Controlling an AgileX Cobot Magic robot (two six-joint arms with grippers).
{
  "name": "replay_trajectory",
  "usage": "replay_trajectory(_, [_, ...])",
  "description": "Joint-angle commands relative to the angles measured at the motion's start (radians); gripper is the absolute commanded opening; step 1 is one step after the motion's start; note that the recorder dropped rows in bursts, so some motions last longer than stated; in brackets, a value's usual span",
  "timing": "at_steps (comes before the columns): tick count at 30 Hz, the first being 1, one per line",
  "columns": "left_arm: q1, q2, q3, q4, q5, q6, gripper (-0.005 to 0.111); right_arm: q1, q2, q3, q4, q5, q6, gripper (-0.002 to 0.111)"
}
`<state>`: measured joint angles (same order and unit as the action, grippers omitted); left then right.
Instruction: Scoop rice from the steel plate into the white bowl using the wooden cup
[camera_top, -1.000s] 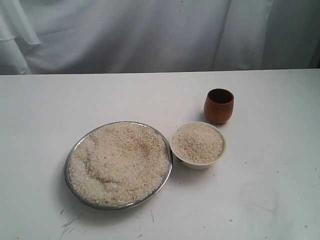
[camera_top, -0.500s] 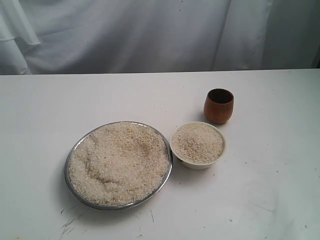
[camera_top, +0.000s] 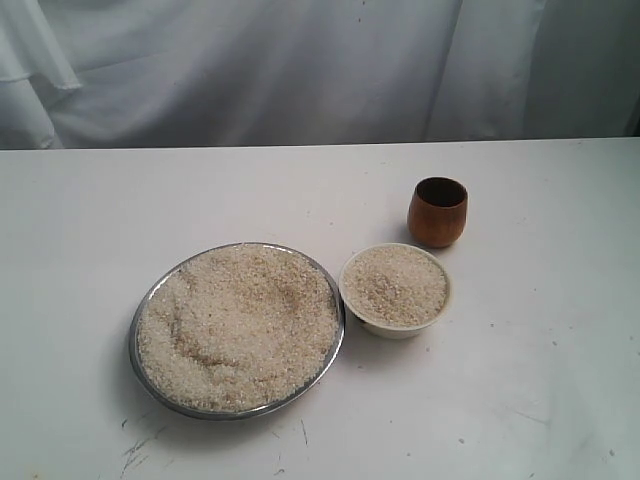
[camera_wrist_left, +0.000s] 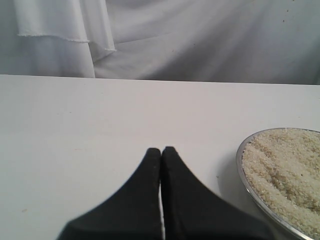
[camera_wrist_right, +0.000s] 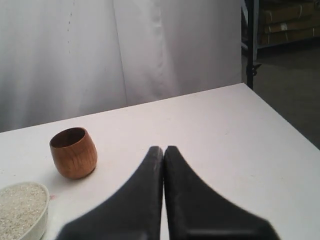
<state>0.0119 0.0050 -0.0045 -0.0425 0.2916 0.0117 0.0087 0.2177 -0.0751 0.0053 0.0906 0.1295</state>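
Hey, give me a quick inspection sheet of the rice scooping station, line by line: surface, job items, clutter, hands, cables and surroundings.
Surface: white table, a few dark scuff marks near the front edge.
Job's things: steel plate heaped with rice; white bowl close beside it, holding rice nearly to the rim; wooden cup upright behind the bowl, apart from it.
Clutter: nothing seen.
Hands: left hand shut, holding nothing, beside the plate; right hand shut, holding nothing, short of the cup.
Cables: nothing seen.
Surroundings: white curtain behind the table; shelving beyond the table's end.
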Motion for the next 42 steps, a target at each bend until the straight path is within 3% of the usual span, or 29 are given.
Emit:
replay_trajectory(1, [-0.002,-0.005,0.005,-0.001,-0.006,-0.003,0.0,-0.013,-0.121,0.047,0.009,0.067,-0.007,0.0])
replay_trajectory(4, [-0.002,-0.005,0.005,-0.001,-0.006,-0.003,0.0,-0.013,-0.189,0.048,0.009,0.175,-0.031,0.0])
replay_trajectory(18, [-0.002,-0.005,0.005,-0.001,-0.006,-0.003,0.0,0.02,-0.218,0.075,-0.005,0.26,-0.078,0.0])
replay_trajectory(42, [-0.002,-0.005,0.005,-0.001,-0.006,-0.003,0.0,0.02,-0.218,0.075,0.003,0.256,-0.078,0.0])
